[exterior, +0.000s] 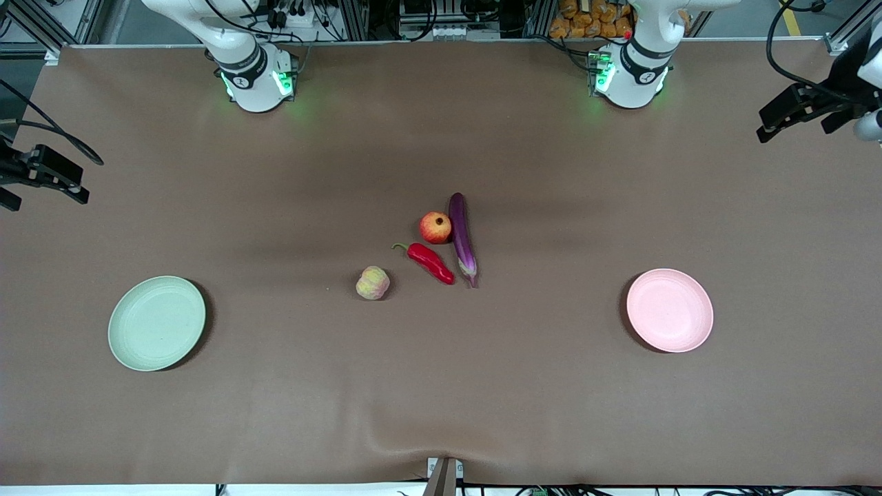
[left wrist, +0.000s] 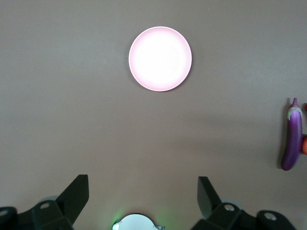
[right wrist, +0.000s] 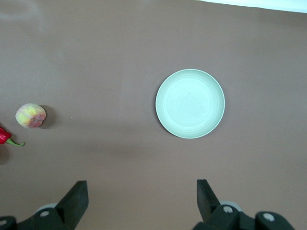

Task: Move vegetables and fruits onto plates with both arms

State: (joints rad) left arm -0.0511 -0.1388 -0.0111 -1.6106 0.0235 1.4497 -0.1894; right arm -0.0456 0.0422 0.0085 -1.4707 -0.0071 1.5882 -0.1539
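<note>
Desk (exterior: 441, 386): brown covering, carrying all items; both arm bases stand along its 12 o'clock edge in the front view.

Right arm (exterior: 238, 62): base lit green, waiting. The right gripper (exterior: 41, 180) hangs over the desk's edge at the right arm's end, about 9 o'clock in the front view. In its wrist view the fingers (right wrist: 76, 201) are spread wide with nothing between them.

Left arm (exterior: 637, 65): base lit green, moving slowly. The left gripper (exterior: 792, 114) hangs over the desk's edge at the left arm's end, about 2 o'clock in the front view. Its fingers (left wrist: 76, 196) are also spread wide and carry nothing.

Mint green plate (exterior: 157, 323): flat on the desk toward the right arm's end, about 8 o'clock in the front view, bare.

Pink plate (exterior: 670, 310): flat on the desk toward the left arm's end, about 4 o'clock, bare.

Eggplant (exterior: 462, 238): near desk centre, lying lengthwise from 12 to 6 o'clock, stem end nearer the front camera.

Chili pepper (exterior: 431, 260): just beside the eggplant, slanting, green stem pointing to about 10 o'clock; its tip is close to the eggplant's stem end.

Pomegranate (exterior: 435, 227): touching or almost touching the eggplant's side, farther from the front camera than the chili.

Ribbed pale fruit (exterior: 373, 282): apart from the cluster, at roughly 8 o'clock from the chili, toward the mint green plate.
</note>
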